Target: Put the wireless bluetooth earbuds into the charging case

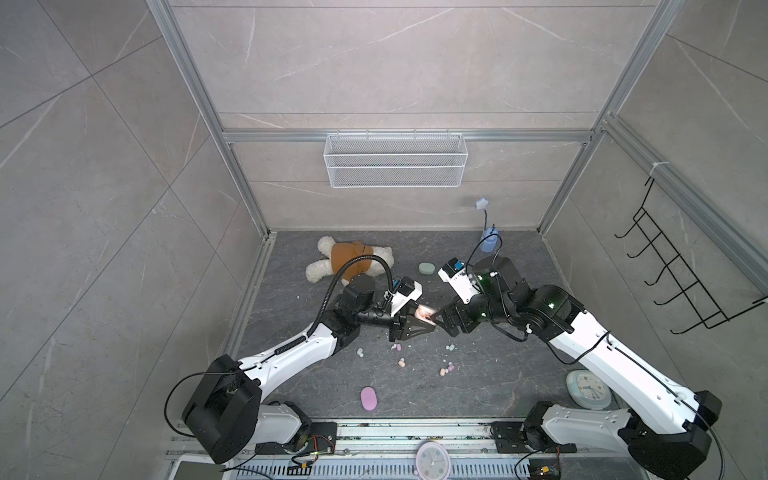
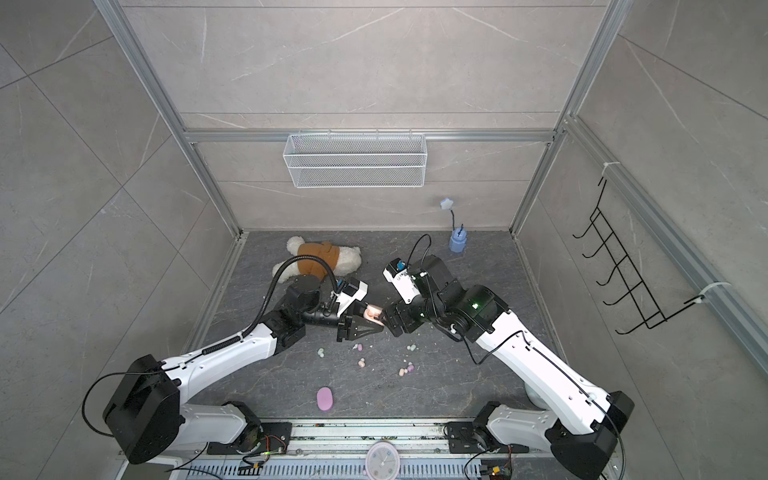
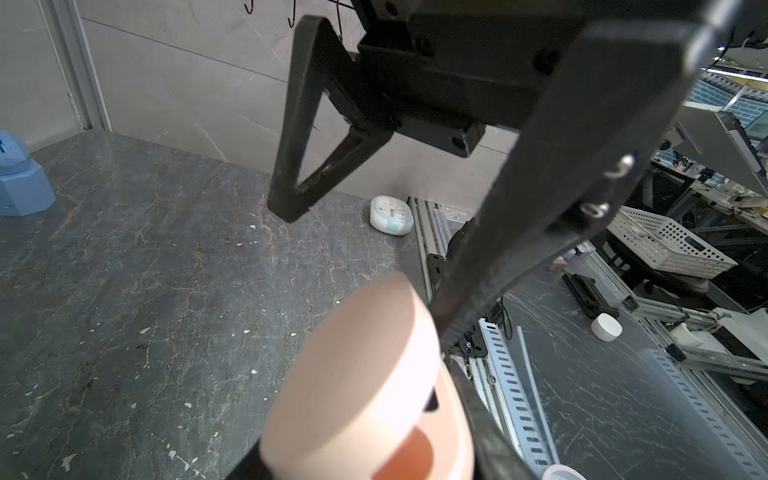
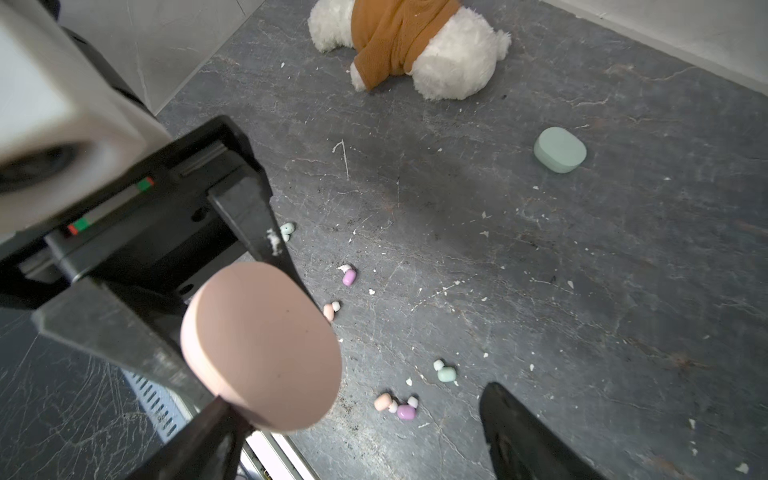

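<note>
The buds (image 4: 405, 411) lie scattered on the table (image 4: 582, 291), below and in front of the peach case (image 3: 353, 374). The left gripper (image 4: 259, 345) is clamped tight on that case, held off the table with its lid raised. The right gripper (image 3: 368, 266) stands spread wide, gripping nothing, one finger just beside the lid

**A robot lab cell dressed up as a room**

This was a robotics test cell, not a real home. Stone-look panels (image 1: 395, 62) hung in an aluminium frame (image 1: 274, 136), and two robot arms (image 1: 291, 355) stood bolted to a slotted rail (image 1: 415, 432). A plush toy (image 1: 353, 253), a clock (image 1: 588, 388) and a wire basket (image 1: 395, 176) lent a homely look. Beyond the open side, blurred, lay what looked like cluttered workbenches (image 3: 723, 199).
</note>
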`<state>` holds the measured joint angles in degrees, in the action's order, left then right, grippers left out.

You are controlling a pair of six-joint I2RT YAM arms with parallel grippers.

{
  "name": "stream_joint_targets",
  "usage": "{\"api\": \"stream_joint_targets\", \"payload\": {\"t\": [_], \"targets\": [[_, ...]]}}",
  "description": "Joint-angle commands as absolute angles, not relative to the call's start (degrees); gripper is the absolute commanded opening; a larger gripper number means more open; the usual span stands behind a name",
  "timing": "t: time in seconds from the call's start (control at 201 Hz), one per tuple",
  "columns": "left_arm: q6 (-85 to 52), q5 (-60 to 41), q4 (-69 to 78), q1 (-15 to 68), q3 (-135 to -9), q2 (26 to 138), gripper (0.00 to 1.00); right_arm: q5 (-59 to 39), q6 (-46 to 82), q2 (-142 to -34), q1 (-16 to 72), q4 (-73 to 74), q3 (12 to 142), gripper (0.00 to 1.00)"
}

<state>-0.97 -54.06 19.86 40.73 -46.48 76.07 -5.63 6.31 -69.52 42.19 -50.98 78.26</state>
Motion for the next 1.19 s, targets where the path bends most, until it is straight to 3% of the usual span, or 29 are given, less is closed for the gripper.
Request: {"api": "stream_joint_targets", "payload": {"t": [0.0, 0.493, 1.19], "targets": [[2.4, -56.4, 19.3, 42.3, -47.2, 73.5, 0.25, -1.5, 9.1, -69.2, 41.7, -50.5, 80.0, 0.88], [1.3, -55.0, 19.5, 43.5, -45.6, 70.9, 0.23, -1.1, 12.7, -71.3, 41.4, -52.4, 83.1, 0.88], [-6.6, -43.4, 23.9, 42.7, -36.4, 63.8, 0.22, -12.9, 20.7, -66.7, 41.5, -52.1, 82.2, 0.95]]}}
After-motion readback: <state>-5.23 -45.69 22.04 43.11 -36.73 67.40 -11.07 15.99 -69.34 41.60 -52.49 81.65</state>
